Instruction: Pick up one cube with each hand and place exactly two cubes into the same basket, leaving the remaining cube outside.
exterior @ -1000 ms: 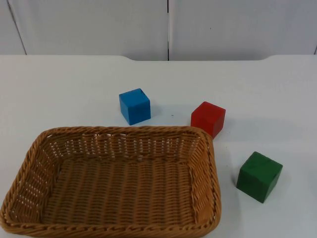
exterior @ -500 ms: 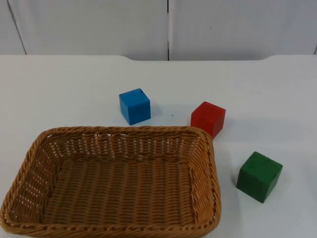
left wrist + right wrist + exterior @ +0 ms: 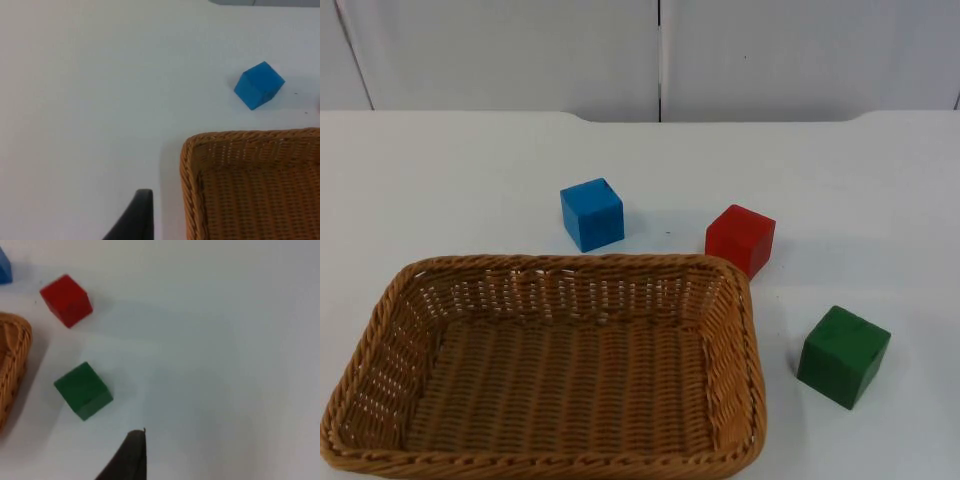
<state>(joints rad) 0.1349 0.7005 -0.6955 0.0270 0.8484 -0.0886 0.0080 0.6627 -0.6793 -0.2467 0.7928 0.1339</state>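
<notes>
Left gripper (image 3: pixel 137 220) hangs above bare table just outside the basket's (image 3: pixel 745 330) outer corner, with one black fingertip in sight; whether its jaws are apart or together I cannot tell. Right gripper (image 3: pixel 131 457) hangs over open table near the green cube (image 3: pixel 83 390), again with a single fingertip to go by, so its state cannot be told either. Neither gripper carries anything that can be seen. In the top view the basket lies at about 7 o'clock of the table (image 3: pixel 440 180) and holds nothing. From the basket's middle, the blue cube (image 3: pixel 592 214) sits at 12 o'clock, just beyond the far rim and apart from it; the red cube (image 3: pixel 740 239) is at 2 o'clock, very near the far right corner of the rim, touching or not I cannot say; the green cube stands at 3 o'clock, apart from the right rim. As I judge it, the task has not begun: no cube is grasped and none is in the basket. Both picks and both drops remain, most likely blue for the left arm and green or red for the right, with one cube left out on the table.
</notes>
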